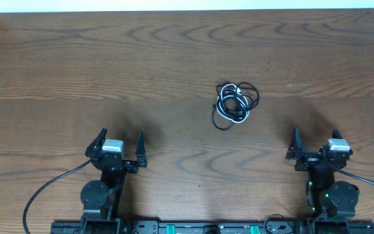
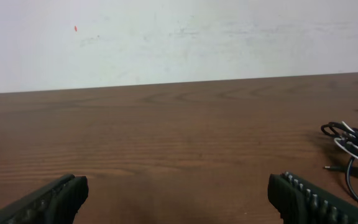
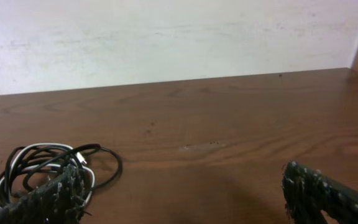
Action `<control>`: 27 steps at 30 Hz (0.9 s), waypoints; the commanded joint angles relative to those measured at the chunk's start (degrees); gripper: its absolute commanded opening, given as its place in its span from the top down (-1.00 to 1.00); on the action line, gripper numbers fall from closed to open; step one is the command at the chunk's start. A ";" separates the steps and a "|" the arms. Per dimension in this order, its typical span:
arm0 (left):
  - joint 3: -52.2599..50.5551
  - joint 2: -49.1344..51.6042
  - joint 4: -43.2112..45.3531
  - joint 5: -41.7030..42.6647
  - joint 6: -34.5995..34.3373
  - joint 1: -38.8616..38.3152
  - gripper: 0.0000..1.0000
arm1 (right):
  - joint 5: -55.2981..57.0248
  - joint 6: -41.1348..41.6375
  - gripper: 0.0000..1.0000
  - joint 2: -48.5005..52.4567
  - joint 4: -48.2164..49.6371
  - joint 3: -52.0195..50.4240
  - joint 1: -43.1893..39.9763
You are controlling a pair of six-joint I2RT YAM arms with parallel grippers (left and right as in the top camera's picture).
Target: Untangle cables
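Cables (image 1: 234, 102): black and white cords in one tight bunch, mid-bench (image 1: 76, 65), nearer the right side. Right pincer (image 1: 315, 143) and left pincer (image 1: 120, 141) gape wide, empty, well apart from it. Likely best: pin the bunch with one, draw an outer loop with the other.

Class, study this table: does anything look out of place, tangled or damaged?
The cables lie in one tangled heap on the table, right of centre, black cords looped through a white one. The left end effector and right end effector stand open, clear of it. No damage shows.
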 commanded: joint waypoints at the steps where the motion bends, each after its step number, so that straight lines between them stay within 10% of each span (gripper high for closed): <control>1: -0.57 0.02 -2.34 2.43 0.81 -0.11 -0.96 | 0.68 0.72 -0.99 0.04 -0.04 -0.24 0.37; 27: -0.57 0.02 0.22 2.25 0.79 -0.11 -0.96 | 0.68 0.72 -0.99 0.04 -0.04 -0.24 0.37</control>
